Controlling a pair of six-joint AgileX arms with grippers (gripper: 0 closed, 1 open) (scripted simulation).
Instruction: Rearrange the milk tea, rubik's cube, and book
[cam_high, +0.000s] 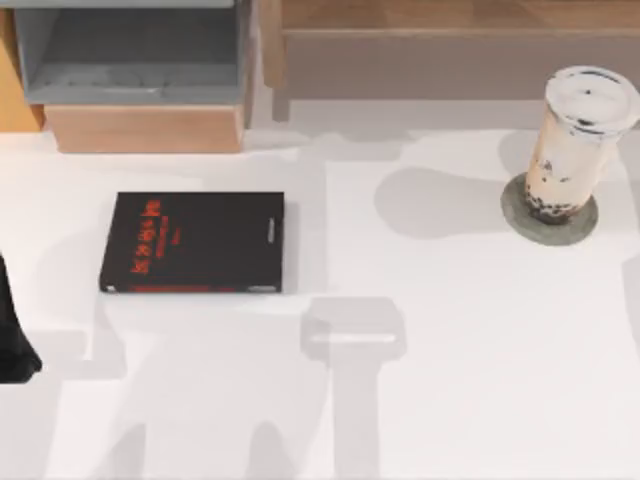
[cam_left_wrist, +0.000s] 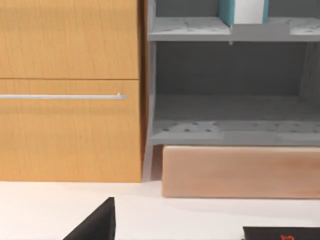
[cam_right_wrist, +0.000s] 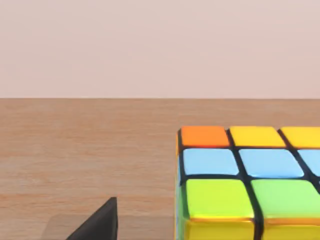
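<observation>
Our right gripper's finger (cam_right_wrist: 97, 222) is cut off in the right wrist view, so we cannot tell how far its jaws are open; the rubik's cube (cam_right_wrist: 245, 182) sits close beside it on a wooden surface (cam_right_wrist: 85, 150), itself cropped. The book (cam_high: 193, 242) lies flat, black cover up, long axis across the white table (cam_high: 450, 350), at left. The milk tea (cam_high: 572, 145) stands upright on a grey disc (cam_high: 549, 212) at far right, while our left arm (cam_high: 14, 335) sits parked at the left edge.
</observation>
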